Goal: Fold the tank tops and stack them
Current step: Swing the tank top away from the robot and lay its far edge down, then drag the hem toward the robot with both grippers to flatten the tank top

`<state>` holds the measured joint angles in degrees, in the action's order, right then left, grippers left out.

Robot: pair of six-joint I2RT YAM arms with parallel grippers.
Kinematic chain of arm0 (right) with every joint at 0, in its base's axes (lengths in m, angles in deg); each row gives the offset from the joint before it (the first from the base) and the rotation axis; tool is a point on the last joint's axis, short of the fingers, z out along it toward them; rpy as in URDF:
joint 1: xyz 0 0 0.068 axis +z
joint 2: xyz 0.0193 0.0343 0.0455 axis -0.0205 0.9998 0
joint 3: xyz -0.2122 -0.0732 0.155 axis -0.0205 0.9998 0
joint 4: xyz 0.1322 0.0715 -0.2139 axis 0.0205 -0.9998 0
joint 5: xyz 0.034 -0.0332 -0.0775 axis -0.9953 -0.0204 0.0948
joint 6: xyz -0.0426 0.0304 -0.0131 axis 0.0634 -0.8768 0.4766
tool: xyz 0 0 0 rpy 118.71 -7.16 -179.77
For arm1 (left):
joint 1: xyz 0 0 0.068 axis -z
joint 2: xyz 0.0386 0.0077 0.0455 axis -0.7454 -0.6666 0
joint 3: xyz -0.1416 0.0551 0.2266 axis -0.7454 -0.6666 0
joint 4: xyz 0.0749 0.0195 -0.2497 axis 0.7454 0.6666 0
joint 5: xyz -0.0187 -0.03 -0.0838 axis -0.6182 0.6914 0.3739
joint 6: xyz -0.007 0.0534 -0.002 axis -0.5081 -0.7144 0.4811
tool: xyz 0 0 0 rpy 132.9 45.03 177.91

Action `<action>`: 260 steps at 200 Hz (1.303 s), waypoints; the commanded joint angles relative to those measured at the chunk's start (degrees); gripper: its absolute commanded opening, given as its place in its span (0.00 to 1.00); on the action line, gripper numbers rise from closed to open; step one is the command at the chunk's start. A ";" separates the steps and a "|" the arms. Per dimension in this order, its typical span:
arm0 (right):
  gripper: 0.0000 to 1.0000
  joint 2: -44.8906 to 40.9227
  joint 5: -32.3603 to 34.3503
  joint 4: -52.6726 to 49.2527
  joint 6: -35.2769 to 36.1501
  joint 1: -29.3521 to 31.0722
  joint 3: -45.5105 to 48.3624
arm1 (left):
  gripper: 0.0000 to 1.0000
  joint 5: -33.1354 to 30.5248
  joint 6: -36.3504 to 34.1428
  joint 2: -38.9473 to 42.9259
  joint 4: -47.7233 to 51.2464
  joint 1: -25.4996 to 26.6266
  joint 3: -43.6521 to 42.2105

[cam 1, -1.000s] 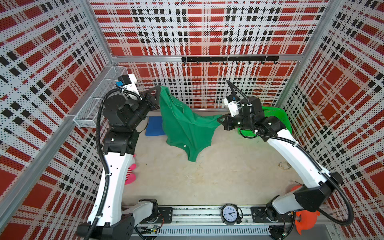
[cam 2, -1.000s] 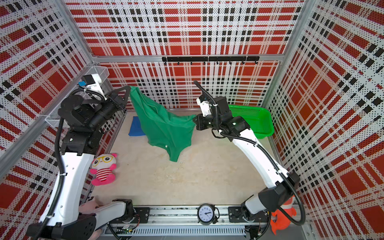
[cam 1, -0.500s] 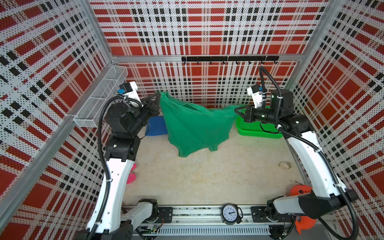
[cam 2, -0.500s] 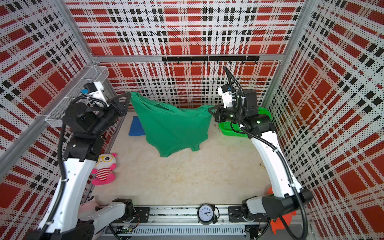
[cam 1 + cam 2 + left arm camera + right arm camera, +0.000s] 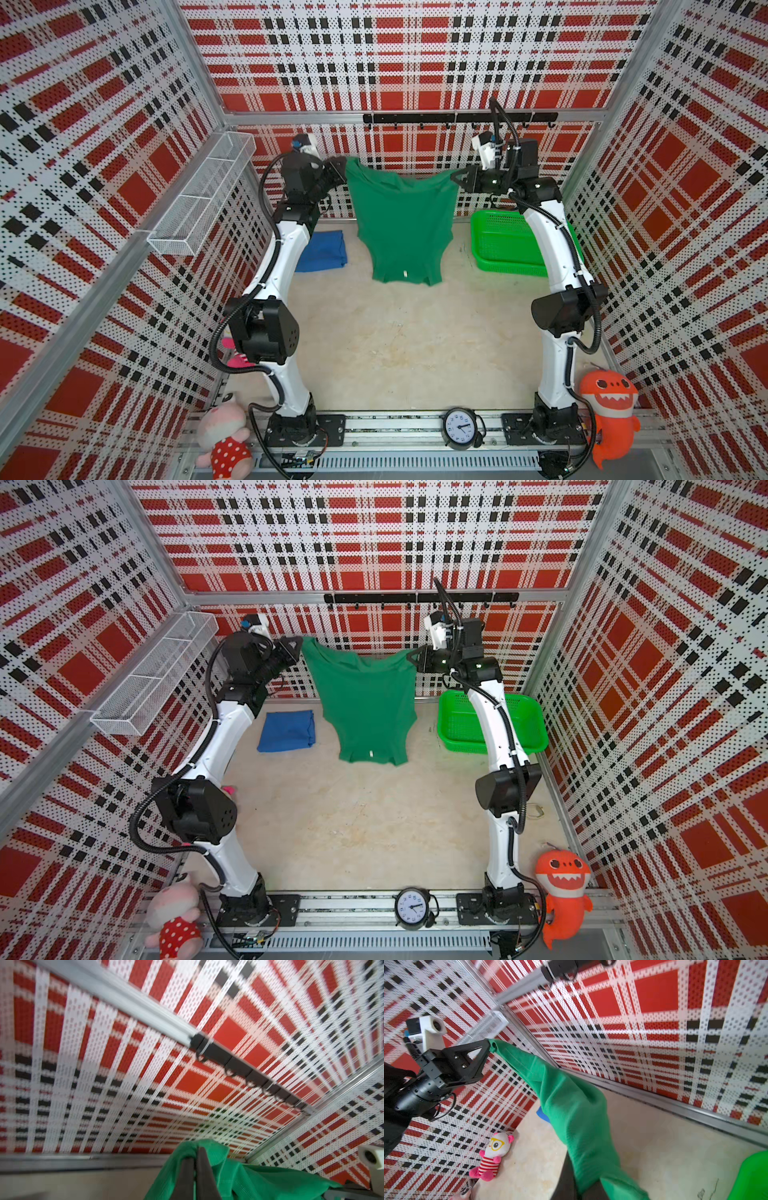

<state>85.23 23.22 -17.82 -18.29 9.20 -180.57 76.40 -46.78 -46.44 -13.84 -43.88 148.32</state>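
The dark green tank top (image 5: 402, 226) (image 5: 368, 706) hangs spread in the air at the back, hem edge up, straps down near the floor. My left gripper (image 5: 343, 167) (image 5: 298, 645) is shut on its upper left corner; the wrist view shows the fingers (image 5: 204, 1172) pinching green cloth (image 5: 245, 1180). Shut on the upper right corner is my right gripper (image 5: 455, 178) (image 5: 411, 656), cloth (image 5: 571, 1109) draping over its fingers (image 5: 566, 1178). The royal blue tank top (image 5: 322, 251) (image 5: 286, 730) lies folded on the floor at the back left.
A bright green mesh basket (image 5: 505, 245) (image 5: 461, 725) stands at the back right. A wire shelf (image 5: 203, 195) hangs on the left wall, a hook rail (image 5: 457, 118) on the back wall. Plush toys (image 5: 609, 405) (image 5: 222, 436) and a clock (image 5: 460, 428) sit along the front rail.
The left gripper has come down, the right has risen, and both have moved toward the back wall, stretching the green tank top from a slack, bunched drape into a flat hanging sheet.
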 commanded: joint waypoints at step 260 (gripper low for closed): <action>0.37 -30.98 -4.99 17.53 -6.41 0.29 97.77 | 0.61 -13.21 19.33 66.61 8.62 5.97 -96.80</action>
<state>54.43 17.60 -7.08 -23.60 8.41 -86.50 68.32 -25.95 18.41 -10.54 -38.39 47.96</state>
